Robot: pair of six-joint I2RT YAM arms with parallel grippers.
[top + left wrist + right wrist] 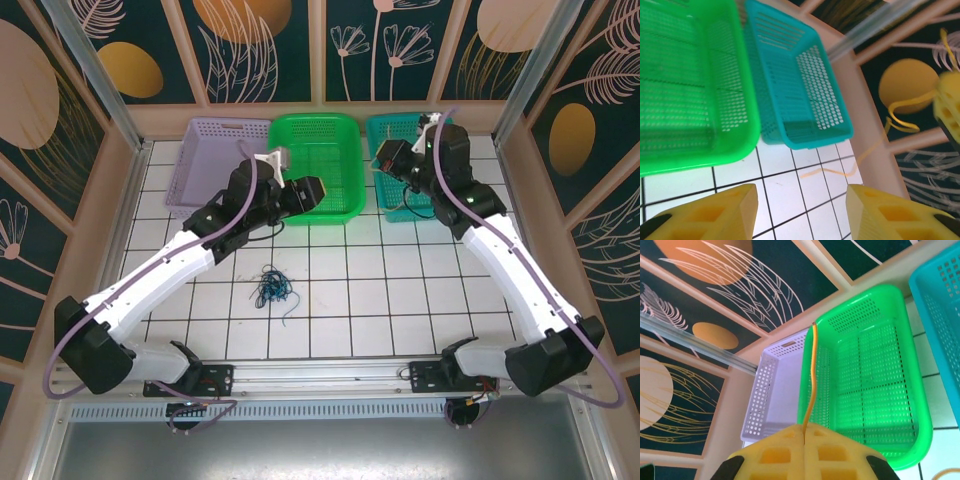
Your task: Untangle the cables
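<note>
White-tiled table carries the tangled cables at six o'clock from the green basket. The right end effector, at one o'clock, is clamped on a yellow cable; the left end effector stands apart, empty. A slow lift should spare its trailing end from snagging.

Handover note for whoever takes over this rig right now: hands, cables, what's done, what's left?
Left hand: open, holding nothing, by the green basket.
Right hand: shut on one yellow cable, raised near the teal basket; the cable's tail reaches the tiles.
Other cables: knotted heap mid-table.
Done: one cable apparently lifted clear.
Left: separate the heap.
</note>
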